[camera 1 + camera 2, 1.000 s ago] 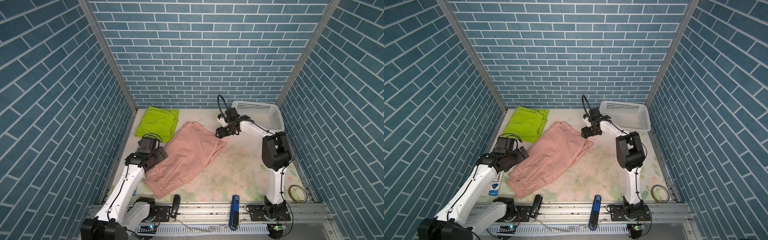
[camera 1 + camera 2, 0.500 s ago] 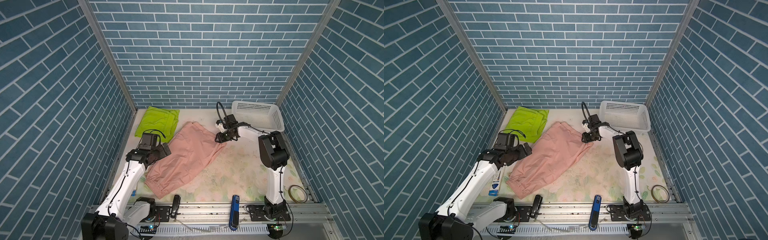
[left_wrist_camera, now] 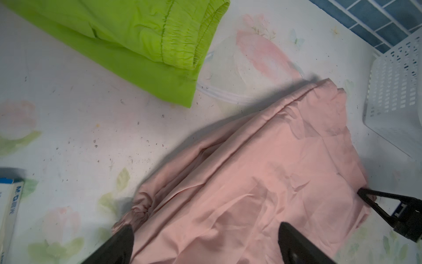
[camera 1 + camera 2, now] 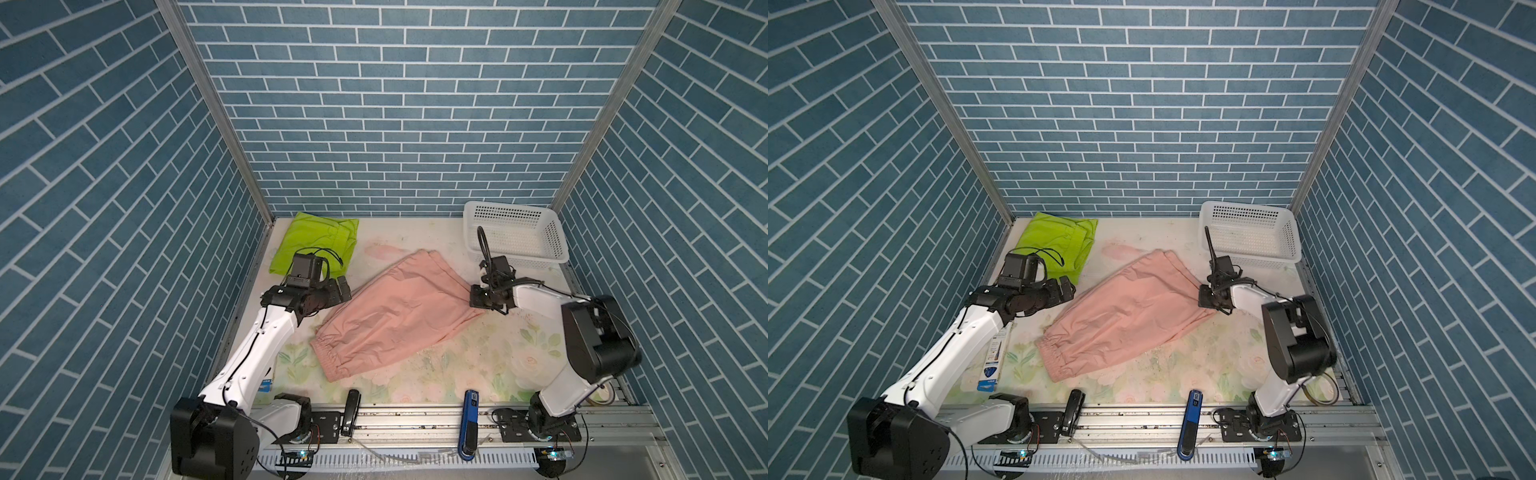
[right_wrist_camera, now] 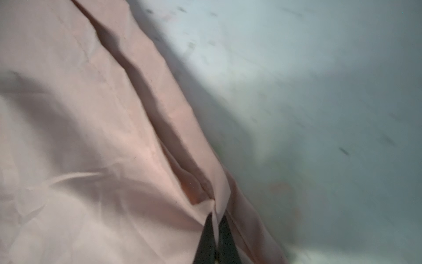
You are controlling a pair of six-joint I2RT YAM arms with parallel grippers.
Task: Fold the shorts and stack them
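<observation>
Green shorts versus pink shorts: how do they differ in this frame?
The green shorts lie folded small in the far left corner; the pink shorts sprawl larger across the middle. The green shorts are untouched; the right gripper is shut on the pink shorts' edge. Both have gathered elastic waistbands.

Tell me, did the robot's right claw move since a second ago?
Yes. In a top view, the right gripper has come away from the white basket, toward the front, and it is now pinched shut on the pink shorts' edge.
</observation>
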